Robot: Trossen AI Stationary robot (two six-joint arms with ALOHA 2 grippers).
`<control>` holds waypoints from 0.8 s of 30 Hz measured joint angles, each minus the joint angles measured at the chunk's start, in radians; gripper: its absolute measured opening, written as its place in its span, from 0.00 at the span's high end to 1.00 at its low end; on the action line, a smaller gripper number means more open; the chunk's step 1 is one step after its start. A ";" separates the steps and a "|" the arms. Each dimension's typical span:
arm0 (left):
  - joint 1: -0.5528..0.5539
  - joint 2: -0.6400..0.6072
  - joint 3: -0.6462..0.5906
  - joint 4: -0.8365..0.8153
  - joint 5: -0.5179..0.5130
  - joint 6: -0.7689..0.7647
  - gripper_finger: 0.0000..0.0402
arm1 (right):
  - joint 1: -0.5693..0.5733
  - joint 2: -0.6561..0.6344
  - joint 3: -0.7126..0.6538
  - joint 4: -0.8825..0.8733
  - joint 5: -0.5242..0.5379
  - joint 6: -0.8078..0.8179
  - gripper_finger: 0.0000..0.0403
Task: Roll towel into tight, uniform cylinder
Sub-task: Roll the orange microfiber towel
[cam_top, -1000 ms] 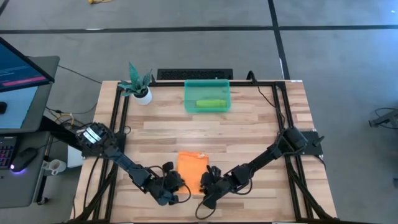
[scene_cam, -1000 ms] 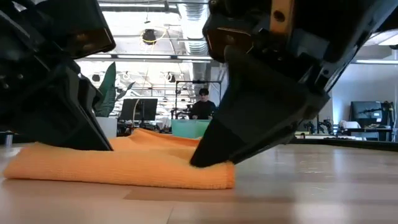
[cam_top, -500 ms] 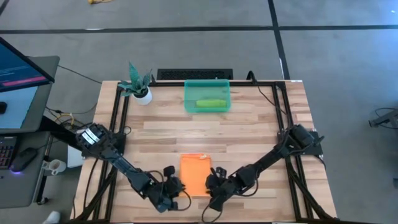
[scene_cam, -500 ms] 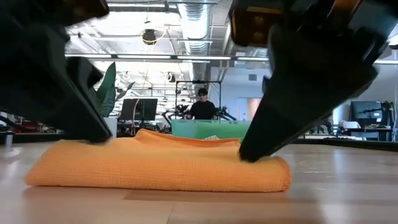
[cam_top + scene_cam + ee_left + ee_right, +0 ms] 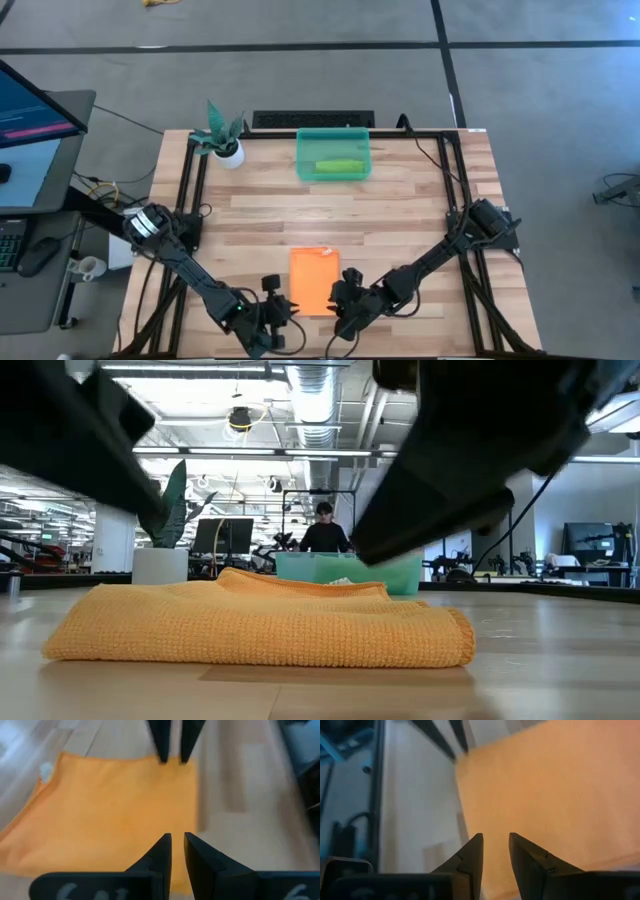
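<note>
Orange towel (image 5: 314, 280) folded flat, rectangular, unrolled, on counter (image 5: 400, 215) well in front of green bin (image 5: 334, 155); left gripper (image 5: 272, 322) and right gripper (image 5: 345, 308) flank towel's near edge, fingers narrowly parted, empty

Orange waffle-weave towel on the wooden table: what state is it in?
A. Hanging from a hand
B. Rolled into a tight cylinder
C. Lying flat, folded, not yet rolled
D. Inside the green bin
C: the orange waffle-weave towel lies flat in layers on the wooden table, with neither hand touching it.

Orange towel (image 5: 314, 280), green bin (image 5: 334, 154), pale wood table (image 5: 400, 210).
</note>
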 joint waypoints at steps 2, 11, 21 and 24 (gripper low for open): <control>0.000 0.027 -0.001 -0.002 -0.007 -0.021 0.89 | -0.003 0.001 -0.001 0.002 -0.001 0.004 0.71; 0.000 0.096 -0.001 -0.013 0.028 -0.089 0.89 | -0.003 0.015 0.001 -0.008 -0.012 0.009 0.71; 0.001 0.096 -0.001 -0.012 0.061 -0.120 0.89 | -0.003 0.015 -0.002 -0.021 -0.023 0.039 0.71; 0.000 0.096 -0.001 0.004 0.063 -0.121 0.89 | 0.001 0.015 -0.003 -0.022 -0.023 0.046 0.71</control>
